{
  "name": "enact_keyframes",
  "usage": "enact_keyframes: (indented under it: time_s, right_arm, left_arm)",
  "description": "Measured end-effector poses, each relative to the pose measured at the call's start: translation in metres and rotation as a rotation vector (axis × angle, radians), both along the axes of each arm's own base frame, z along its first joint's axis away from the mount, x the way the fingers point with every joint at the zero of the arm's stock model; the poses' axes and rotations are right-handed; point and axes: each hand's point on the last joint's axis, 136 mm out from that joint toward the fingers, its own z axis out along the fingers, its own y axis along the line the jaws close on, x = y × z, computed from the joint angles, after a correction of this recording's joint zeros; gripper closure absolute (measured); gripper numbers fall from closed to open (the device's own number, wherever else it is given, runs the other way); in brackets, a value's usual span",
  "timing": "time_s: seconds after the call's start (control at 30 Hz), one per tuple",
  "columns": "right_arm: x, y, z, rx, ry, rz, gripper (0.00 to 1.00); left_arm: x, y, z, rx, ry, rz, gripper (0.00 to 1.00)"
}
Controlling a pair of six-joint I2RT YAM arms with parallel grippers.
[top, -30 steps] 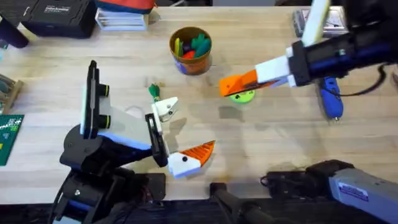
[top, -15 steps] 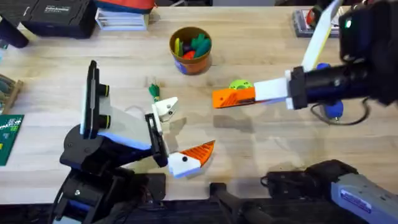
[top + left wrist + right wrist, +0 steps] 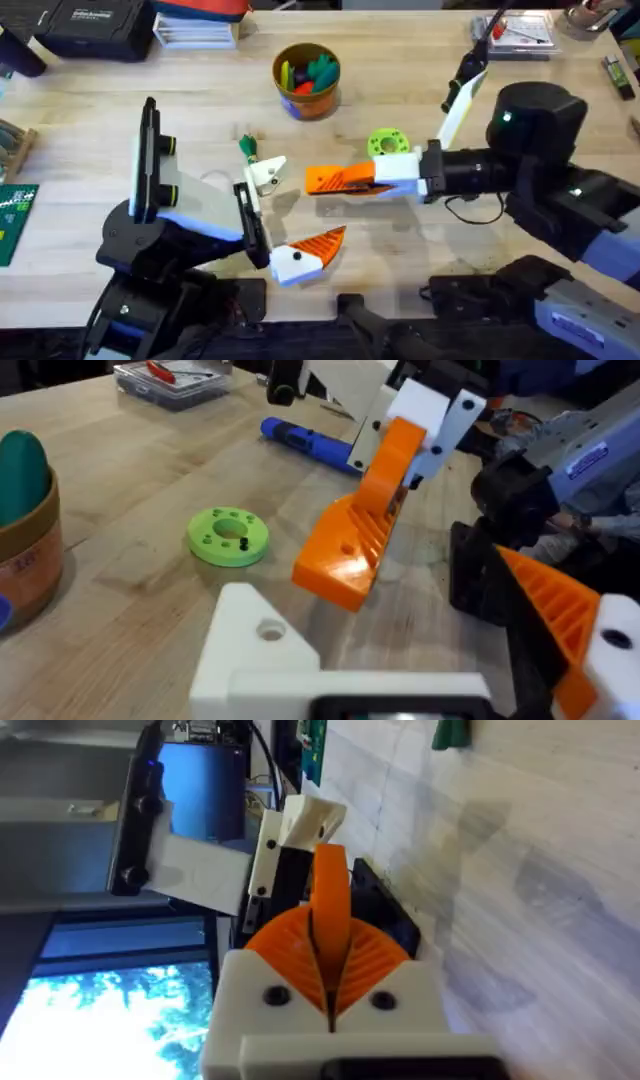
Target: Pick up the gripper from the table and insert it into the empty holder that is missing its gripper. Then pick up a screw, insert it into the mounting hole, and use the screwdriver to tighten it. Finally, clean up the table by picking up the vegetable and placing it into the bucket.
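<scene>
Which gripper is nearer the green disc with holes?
Right. The right gripper hangs just beside the green disc; the left gripper sits farther off, across the table.

The overhead camera sits above the arm bases and looks down and forward across the desk [image 3: 420, 90], wide enough to take in both arms, the bucket [image 3: 307, 80] at 12 o'clock and the green disc [image 3: 388, 144] just right of centre. The left wrist camera sits low and close to the desk, facing toward 3 o'clock; it shares the green disc [image 3: 228, 536], the bucket and the right end effector [image 3: 350, 550] with the overhead view. The right wrist camera is rolled sideways, facing toward 9 o'clock, very near its own end effector [image 3: 328, 935], with the left arm's holder [image 3: 300, 830] beyond.
</scene>
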Motion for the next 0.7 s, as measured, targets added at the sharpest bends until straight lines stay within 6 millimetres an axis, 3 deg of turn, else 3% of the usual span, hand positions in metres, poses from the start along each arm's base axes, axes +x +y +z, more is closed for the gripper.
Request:
enact_keyframes:
  time_s: [0.2, 0.7]
  right_arm:
    - [-0.003, 0.012, -0.011, -0.004, 0.129, 0.017, 0.994]
    - [0.019, 0.046, -0.006, 0.108, 0.183, 0.043, 0.994]
  left_arm:
    - [0.0, 0.0, 0.0, 0.0, 0.0, 0.0, 0.015]
    - [0.007, 0.003, 0.0, 0.001, 0.003, 0.041, 0.015]
